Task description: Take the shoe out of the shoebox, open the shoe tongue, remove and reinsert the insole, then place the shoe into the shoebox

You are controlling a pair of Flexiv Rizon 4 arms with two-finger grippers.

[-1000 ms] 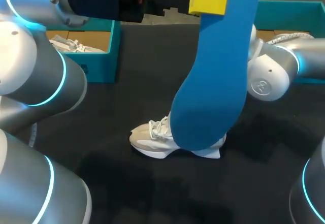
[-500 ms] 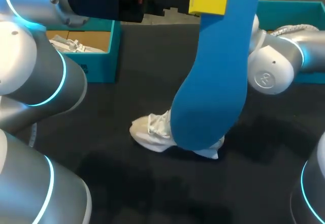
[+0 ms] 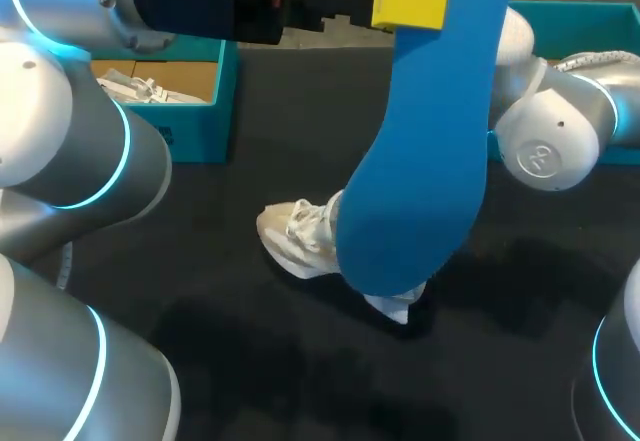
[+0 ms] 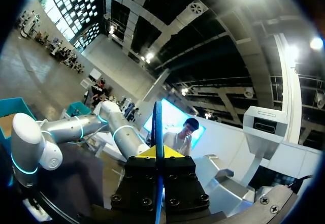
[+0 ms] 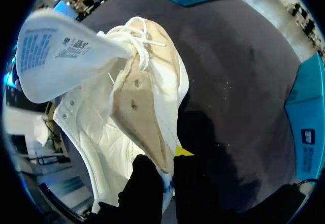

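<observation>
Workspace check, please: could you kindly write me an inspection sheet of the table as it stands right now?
Surface: black table, nothing spilled seen.
Job's things: white shoe mid-table, tongue pulled open; blue insole held up over it; teal shoebox far left, second teal box far right.
Clutter: white paper inside the shoebox.
Grippers: left gripper shut on the insole; right gripper shut on the shoe's side.
Cables: pale cable along the right arm.
Surroundings: large hall, one person standing close by, others further off.
</observation>
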